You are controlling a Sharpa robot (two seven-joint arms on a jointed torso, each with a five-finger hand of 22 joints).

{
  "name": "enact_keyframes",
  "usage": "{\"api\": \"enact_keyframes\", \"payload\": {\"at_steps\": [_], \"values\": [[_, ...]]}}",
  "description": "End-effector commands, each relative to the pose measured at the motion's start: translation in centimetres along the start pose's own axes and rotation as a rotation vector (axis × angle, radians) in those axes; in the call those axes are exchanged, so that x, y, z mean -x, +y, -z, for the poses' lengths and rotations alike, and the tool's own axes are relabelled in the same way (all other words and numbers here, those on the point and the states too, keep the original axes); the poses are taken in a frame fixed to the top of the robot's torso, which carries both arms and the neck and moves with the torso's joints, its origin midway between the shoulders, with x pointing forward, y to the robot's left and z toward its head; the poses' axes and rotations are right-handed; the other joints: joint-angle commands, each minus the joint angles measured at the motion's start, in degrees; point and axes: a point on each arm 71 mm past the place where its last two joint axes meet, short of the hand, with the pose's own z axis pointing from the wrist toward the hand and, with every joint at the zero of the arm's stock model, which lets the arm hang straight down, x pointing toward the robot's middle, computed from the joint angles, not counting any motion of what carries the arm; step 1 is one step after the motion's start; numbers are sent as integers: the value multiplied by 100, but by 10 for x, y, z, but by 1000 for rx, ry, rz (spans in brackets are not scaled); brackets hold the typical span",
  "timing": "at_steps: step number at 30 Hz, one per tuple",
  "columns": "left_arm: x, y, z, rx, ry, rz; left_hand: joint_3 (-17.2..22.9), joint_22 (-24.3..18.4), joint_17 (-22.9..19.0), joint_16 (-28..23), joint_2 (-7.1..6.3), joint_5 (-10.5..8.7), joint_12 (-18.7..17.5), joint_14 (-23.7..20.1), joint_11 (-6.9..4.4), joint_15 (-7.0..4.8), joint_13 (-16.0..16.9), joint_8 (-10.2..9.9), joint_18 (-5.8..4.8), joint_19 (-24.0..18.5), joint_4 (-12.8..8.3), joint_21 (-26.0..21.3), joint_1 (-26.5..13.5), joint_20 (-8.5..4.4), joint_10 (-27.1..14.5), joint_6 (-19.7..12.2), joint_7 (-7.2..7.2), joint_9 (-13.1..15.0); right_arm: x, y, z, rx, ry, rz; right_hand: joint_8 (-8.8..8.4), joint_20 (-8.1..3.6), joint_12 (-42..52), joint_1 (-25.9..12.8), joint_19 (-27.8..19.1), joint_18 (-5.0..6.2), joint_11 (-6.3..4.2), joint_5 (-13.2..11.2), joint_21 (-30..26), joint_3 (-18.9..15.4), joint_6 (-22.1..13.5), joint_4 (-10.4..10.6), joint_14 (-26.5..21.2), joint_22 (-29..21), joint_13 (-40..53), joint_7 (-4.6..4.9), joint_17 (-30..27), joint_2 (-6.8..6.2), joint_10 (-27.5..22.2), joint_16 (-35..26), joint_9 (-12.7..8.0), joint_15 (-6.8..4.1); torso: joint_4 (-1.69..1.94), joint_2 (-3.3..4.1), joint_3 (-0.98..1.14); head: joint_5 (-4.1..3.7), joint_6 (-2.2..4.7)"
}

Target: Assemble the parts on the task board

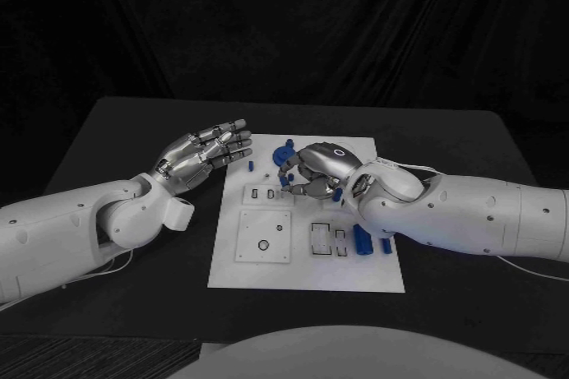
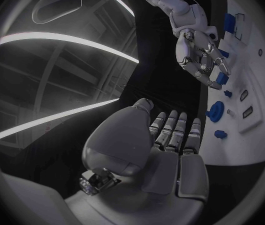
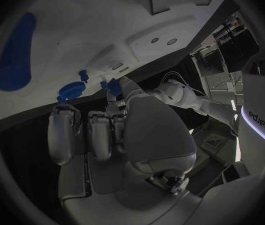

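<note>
White arms (image 1: 83, 223), silver robot hands (image 1: 204, 153)

Dark lettering, seemingly "sharpa", on a pale panel (image 3: 260, 122) in the right wrist view

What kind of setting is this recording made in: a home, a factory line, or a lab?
Most likely a robotics lab or test station. A white task board with small blue parts lies on a black table against a dark backdrop, and the right hand works over the board while the left hand hovers open beside it.
</note>
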Motion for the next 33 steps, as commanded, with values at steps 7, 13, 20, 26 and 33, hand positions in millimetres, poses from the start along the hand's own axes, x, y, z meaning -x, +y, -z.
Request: {"api": "enact_keyframes", "payload": {"at_steps": [7,13,20,26,33], "values": [[-4,-7,2,-105,41,-404,486,1388,2460,4874,-476,-31,4308,2493,-502,-597,2312,375,135,3513,-415,2843,119,-432,1690,1404,294,109,5,-1,4,51,-72,-40,4,32,14,-59,123,69,36,-136,9,-42,-5,30,585,1240,1507,-10,1509,-6,590,15,12,41,3,3,0,12,-1],[-10,-4,2,-106,112,-657,1320,4220,8528,7183,-884,-62,6959,7230,-756,-922,8451,570,-87,4613,-224,6222,-145,-806,7121,2749,304,188,8,-2,6,61,-91,-42,11,33,14,-53,134,64,38,-146,27,-36,7,30,585,1246,1507,-5,1509,6,590,15,16,42,0,2,0,9,-1],[-11,3,0,-52,145,-784,1519,6003,8528,7183,-1006,-100,6959,7230,-797,-959,8451,503,-335,5824,-178,7298,-404,-783,7121,3029,251,210,8,-1,6,69,-96,-44,13,33,14,-51,140,62,39,-150,37,-34,10,30,585,1249,1507,-1,1509,9,590,15,17,43,-2,10,-1,3,-1],[-12,9,-1,-2,159,-794,1546,6411,8528,7183,-1034,-103,6959,7230,-790,-961,8451,399,-412,6154,-151,7497,-548,-787,7121,2978,266,192,8,-1,6,71,-95,-45,13,34,14,-54,145,59,43,-157,45,-36,9,33,585,1252,1507,7,1509,9,590,15,18,44,-5,7,0,13,-1],[-17,15,-6,29,188,-781,1600,6383,8528,7183,-1048,-104,6959,7230,-753,-932,8451,251,-404,6111,-171,7487,-580,-765,7121,2821,313,151,7,1,5,73,-89,-46,10,35,14,-61,149,58,48,-167,51,-39,4,39,585,1254,1507,15,1509,10,590,15,17,46,-4,7,0,11,-1]]}}
